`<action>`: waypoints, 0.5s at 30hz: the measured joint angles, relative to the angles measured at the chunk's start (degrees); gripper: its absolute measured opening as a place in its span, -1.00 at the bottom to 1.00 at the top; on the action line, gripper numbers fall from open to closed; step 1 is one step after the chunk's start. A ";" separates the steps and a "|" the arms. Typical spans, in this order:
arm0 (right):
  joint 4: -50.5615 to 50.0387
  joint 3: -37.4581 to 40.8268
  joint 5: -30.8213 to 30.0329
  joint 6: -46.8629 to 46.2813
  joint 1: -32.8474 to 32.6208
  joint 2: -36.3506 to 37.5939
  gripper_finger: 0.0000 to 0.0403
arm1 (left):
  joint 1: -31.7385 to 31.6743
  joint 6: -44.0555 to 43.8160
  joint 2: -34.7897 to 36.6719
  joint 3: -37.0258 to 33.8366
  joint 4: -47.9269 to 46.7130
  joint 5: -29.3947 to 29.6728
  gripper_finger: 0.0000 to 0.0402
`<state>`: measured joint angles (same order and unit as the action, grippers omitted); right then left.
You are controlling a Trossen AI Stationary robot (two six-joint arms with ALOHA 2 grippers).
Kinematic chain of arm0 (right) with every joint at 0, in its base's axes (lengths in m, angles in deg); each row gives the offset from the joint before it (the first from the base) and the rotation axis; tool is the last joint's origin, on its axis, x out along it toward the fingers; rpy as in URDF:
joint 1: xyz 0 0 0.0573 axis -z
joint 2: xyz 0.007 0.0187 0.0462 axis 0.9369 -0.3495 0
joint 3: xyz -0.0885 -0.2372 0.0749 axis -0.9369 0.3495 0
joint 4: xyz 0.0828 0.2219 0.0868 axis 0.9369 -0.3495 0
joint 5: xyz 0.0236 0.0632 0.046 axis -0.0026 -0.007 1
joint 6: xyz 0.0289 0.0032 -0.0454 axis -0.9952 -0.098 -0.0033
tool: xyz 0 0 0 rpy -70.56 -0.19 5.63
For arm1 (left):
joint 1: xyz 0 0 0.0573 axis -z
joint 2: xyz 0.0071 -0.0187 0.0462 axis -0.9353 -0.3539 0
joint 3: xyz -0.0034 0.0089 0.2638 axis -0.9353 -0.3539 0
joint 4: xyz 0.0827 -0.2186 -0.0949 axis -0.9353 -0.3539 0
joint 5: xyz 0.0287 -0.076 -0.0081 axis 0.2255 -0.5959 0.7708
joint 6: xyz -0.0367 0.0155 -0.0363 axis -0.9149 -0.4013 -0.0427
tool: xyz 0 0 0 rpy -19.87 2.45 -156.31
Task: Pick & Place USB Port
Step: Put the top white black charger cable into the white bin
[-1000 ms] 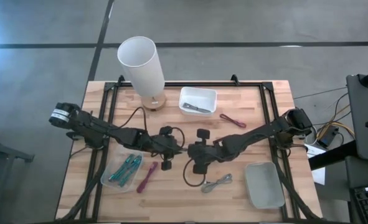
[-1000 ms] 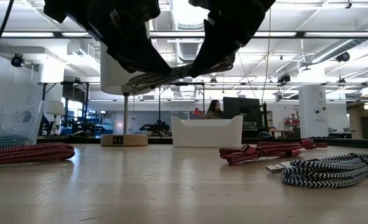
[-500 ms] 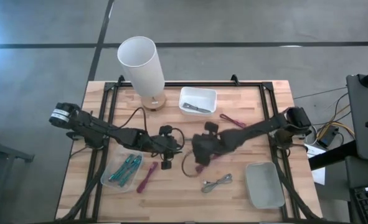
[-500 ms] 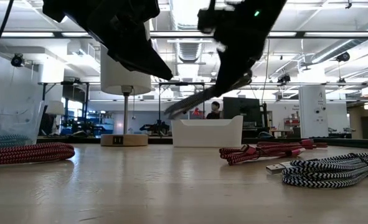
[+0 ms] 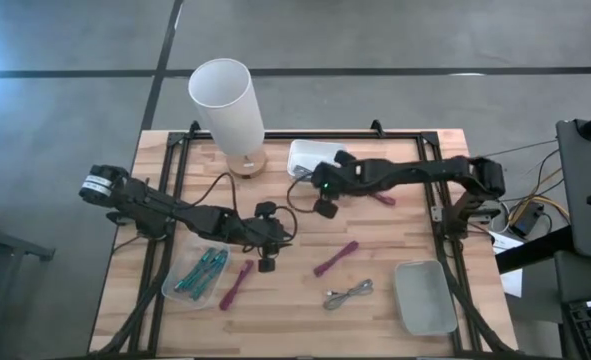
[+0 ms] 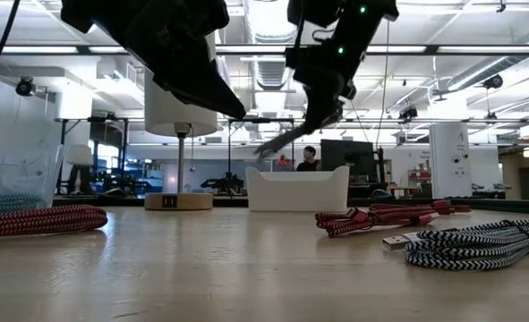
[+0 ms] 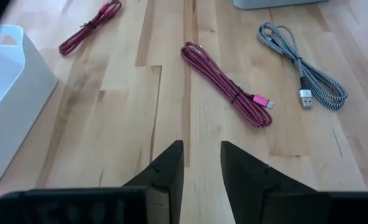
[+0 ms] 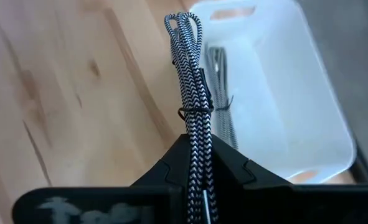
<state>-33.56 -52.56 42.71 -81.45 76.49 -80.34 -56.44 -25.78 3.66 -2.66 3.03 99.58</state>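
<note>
Right tool (image 8: 196, 163) grips one cable (image 8: 192, 81) — three pink cables (image 7: 228, 88) below.

Braided cloth cable (image 8: 193, 118), smooth white plastic bin (image 8: 283, 93), matt wood table (image 8: 59, 124)

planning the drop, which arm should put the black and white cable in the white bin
Right. Its hand is shut on the black-and-white cable beside the white bin; the left hand is empty at mid-table.

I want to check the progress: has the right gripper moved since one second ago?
Yes. In the high view the right gripper, shut on a black-and-white braided cable, has gone from mid-table toward the white bin near the lamp.
</note>
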 joint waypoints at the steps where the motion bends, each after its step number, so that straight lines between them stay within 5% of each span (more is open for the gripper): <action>1: -0.05 0.00 0.28 0.78 0.97 0.86 -0.82 | 0.00 0.00 0.00 0.00 -0.21 0.01 -0.48; 6: 1.69 0.01 -0.28 1.68 8.20 2.06 -0.82 | 0.00 -0.01 0.00 -0.02 -0.32 0.01 -0.48; 15: 4.44 0.10 9.70 3.42 15.76 -5.98 -0.82 | 0.00 -0.09 -0.02 -0.02 -0.29 0.01 -0.48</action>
<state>-29.12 -52.46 52.41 -78.03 92.25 -86.32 -56.44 -25.87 3.64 -2.68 2.74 99.59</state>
